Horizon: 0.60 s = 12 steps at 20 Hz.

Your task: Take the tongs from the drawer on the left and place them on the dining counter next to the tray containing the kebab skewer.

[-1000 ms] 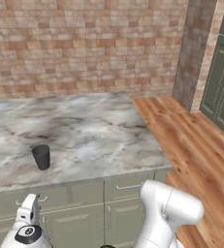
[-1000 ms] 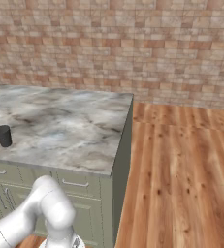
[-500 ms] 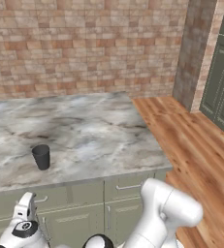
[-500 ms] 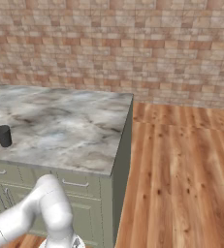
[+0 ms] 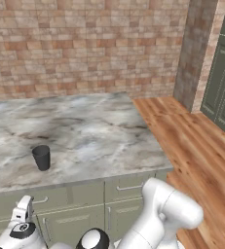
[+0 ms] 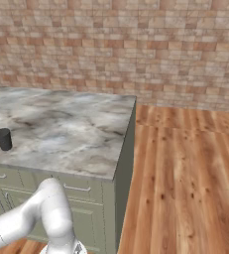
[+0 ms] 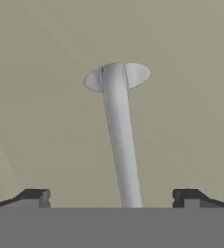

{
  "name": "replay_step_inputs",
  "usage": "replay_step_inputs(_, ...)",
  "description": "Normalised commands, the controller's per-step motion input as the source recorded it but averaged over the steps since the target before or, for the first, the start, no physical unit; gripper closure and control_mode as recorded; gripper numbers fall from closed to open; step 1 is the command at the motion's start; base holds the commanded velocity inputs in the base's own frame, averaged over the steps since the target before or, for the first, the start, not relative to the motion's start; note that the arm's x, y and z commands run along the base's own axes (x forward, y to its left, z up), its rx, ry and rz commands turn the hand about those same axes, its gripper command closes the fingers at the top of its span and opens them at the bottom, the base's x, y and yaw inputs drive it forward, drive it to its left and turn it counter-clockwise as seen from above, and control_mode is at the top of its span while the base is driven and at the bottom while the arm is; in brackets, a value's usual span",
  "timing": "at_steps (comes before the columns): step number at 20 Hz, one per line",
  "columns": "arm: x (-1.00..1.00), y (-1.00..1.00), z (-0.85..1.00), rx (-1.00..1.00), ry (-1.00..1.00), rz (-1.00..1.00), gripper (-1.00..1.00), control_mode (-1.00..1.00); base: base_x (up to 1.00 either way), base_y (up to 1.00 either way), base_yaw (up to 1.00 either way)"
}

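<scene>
Sinking a little since a second ago, the head of the arm [image 5: 22, 227] now sits low at the left, in front of the sage-green cabinets, and a dark round joint [image 5: 94, 240] has swung up into sight at the bottom edge of the left base view. The rest has stayed as it was: the small dark cup [image 5: 41, 157] has not shifted on the marbled tabletop [image 5: 99, 141], and the room around it looks the same.

The arm is folded down and across. Its thick white elbow [image 5: 175, 210] bulges at the right, and from there it reaches leftward along the cabinet fronts.

From the hand view, the fingers [image 7: 36, 197] stand wide apart and hold nothing. The slim silver bar handle [image 7: 119, 140] runs up between them, near the tips but not touching either. Behind it lies the flat green front of the drawer [image 7: 40, 97], close ahead. I cannot see inside the drawer from here, so I cannot tell where the tongs lie.
</scene>
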Motion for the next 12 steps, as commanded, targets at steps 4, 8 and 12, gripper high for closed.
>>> replay_step_inputs(4, 0.31, 0.04, -0.22, 0.00, -0.22, 0.00, -1.00, -1.00, 0.00, 0.00, 0.00)
replay_step_inputs(8, 0.30, 0.03, -0.19, 0.00, -0.17, 0.00, -1.00, -1.00, 0.00, 0.00, 0.00)
replay_step_inputs(12, 0.13, 0.02, -0.11, 0.00, -0.13, 0.00, 1.00, -1.00, 0.00, 0.00, 0.00)
